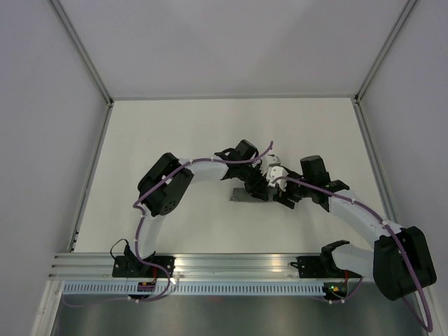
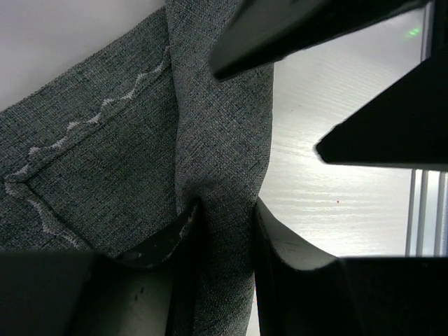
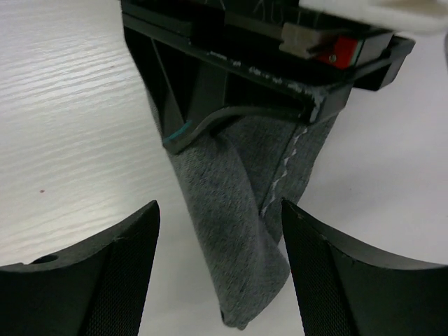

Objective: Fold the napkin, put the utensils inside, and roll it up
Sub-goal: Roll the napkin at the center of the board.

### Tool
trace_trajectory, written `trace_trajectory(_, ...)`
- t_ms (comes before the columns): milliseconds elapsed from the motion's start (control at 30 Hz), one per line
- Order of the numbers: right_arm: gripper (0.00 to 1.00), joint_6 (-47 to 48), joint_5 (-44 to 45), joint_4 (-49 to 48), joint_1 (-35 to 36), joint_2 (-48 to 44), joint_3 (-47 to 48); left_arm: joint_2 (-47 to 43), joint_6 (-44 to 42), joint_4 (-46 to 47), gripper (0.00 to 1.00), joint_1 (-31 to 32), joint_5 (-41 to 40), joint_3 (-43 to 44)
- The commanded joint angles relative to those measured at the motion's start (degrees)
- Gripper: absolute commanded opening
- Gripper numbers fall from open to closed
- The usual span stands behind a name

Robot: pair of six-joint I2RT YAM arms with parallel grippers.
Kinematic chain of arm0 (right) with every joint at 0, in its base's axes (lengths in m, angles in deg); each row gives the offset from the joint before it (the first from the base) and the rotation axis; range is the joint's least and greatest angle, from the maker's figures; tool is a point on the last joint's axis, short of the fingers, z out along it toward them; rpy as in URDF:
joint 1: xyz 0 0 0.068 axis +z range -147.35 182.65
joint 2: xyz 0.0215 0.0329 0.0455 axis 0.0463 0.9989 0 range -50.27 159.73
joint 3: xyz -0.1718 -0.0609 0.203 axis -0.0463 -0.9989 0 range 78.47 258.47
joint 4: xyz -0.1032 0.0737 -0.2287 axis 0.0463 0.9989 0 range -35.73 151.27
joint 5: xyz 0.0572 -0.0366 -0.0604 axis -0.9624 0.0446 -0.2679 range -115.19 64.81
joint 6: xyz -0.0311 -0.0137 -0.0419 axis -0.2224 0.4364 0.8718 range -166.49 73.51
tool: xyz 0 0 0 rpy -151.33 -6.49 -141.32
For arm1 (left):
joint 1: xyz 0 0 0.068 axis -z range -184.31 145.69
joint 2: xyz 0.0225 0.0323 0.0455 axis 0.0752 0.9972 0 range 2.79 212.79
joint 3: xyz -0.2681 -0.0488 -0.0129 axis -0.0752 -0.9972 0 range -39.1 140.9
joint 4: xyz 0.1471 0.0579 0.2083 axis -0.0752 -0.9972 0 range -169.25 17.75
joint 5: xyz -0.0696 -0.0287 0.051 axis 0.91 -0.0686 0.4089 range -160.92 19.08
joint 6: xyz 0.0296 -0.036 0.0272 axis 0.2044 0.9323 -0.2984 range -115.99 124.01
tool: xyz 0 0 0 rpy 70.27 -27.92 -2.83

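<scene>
"Napkin (image 1: 243, 195) first: where is it?"

"Bunched up at the middle of the top view, dark grey on the white table (image 1: 175, 133), right where my two wrists meet."

"Who has it?"

"My left gripper (image 2: 224, 224) is clamped on a fold of the cloth. Wavy pale stitching (image 2: 105, 105) runs along the hem at the left of that wrist's frame. My right gripper (image 3: 220, 231) stands wide apart. The cloth's free end shows between its fingers and touches neither."

"Does that end rest on the table?"

"I cannot tell."

"And the surface, the room?"

"The tabletop is white with a faint wood grain. Pale grey walls (image 1: 231, 42) close it in on three sides, with metal posts (image 1: 82, 52) slanting into the far corners. An aluminium rail (image 1: 231, 262) crosses the bottom of the top view, carrying my bases. A small green light (image 2: 415, 31) glows at the upper right of the left wrist frame."
</scene>
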State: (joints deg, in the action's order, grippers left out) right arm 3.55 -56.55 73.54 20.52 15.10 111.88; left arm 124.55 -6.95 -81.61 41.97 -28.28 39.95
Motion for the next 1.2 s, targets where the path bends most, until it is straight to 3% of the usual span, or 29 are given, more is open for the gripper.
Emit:
trace_trajectory(0,0.76,-0.2,7.4,-9.9,2.8,2.0,-0.7,4.5,2.6,-9.6,0.06,0.2,2.1,-0.3)
trace_trajectory(400,0.74,-0.1,13.4,-10.2,11.9,4.4,-3.1,6.8,2.8,-12.7,0.07,-0.3,2.7,3.2)
trace_trajectory(600,0.6,-0.1,15.7,-10.5,14.8,8.9,-2.7,6.7,2.8,-12.8,0.09,-0.4,2.9,3.4)
trace_trajectory(867,0.28,0.0,16.5,-9.3,14.8,9.8,-2.5,4.7,3.0,-12.8,0.33,-0.9,2.5,4.0)
trace_trajectory(1000,0.22,-0.1,15.9,-7.8,14.8,10.7,-1.9,2.5,4.5,-10.7,0.46,-1.5,1.6,3.2)
trace_trajectory(1167,0.17,0.3,14.8,-6.3,14.7,12.5,-1.7,-1.9,8.2,-5.0,0.53,-3.3,0.7,0.9)
